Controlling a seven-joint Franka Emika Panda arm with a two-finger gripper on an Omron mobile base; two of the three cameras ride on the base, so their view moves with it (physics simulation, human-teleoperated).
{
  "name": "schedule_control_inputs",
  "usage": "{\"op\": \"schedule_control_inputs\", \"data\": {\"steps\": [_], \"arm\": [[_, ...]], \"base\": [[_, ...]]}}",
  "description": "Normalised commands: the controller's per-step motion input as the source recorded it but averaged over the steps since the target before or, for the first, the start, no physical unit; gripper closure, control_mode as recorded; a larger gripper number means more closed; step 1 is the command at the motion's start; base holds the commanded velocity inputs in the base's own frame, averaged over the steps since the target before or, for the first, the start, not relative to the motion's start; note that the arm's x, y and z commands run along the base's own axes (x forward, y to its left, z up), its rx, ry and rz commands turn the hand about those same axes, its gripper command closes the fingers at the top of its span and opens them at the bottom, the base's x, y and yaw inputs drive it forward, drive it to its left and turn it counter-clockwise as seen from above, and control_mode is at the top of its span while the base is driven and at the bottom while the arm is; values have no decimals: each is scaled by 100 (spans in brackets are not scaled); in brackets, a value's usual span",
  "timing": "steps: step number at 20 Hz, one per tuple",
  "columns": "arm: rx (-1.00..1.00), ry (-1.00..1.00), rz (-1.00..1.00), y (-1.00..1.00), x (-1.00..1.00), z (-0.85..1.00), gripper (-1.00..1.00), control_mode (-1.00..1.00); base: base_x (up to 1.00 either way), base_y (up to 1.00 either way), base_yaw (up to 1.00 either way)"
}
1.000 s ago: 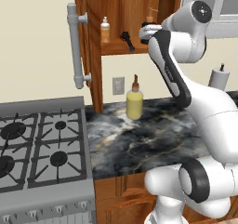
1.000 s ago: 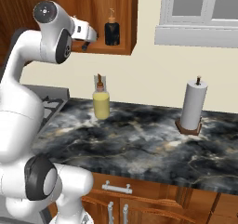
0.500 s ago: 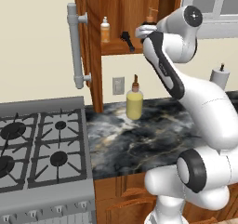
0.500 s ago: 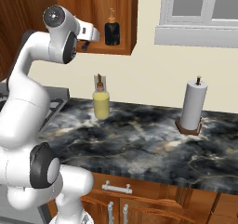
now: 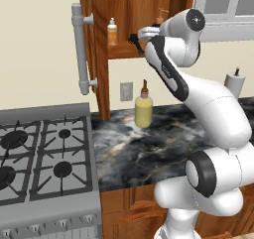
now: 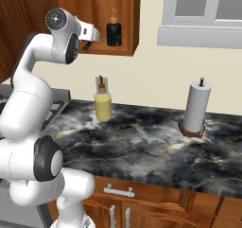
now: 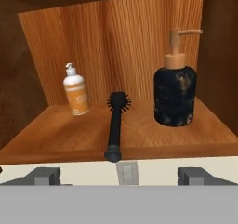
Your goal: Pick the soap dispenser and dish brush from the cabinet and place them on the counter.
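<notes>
Inside the open wooden cabinet (image 5: pixel 100 59) a black dish brush (image 7: pixel 115 121) lies on the shelf, handle end toward me. To its right stands a dark soap dispenser (image 7: pixel 175 92) with a tan pump, which also shows from the right base (image 6: pixel 113 31). A small orange and white bottle (image 7: pixel 76 96) stands to the left of the brush. My gripper (image 7: pixel 119 175) is open just in front of the shelf edge, centred on the brush handle and holding nothing. It hovers at shelf height (image 5: pixel 135 39), level with the shelf front (image 6: pixel 88 44). The dark veined counter (image 6: pixel 156 146) lies below.
A yellow bottle (image 5: pixel 143 109) stands on the counter under the cabinet. A paper towel holder (image 6: pixel 196 109) stands toward the right. The cabinet door with its grey bar handle (image 5: pixel 78 49) hangs open on the left. The grey stove (image 5: pixel 44 153) borders the counter's left end.
The hand has crept leftward toward the cabinet shelf and the arm's elbow has risen. The bottles, brush and counter things have stayed put.
</notes>
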Motion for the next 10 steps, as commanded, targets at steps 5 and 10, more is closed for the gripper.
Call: {"op": "schedule_control_inputs", "data": {"steps": [5,10], "arm": [[0,0,0,14,30,-2,-100,-100],[0,0,0,5,37,-12,-100,-100]], "base": [[0,0,0],[0,0,0]]}}
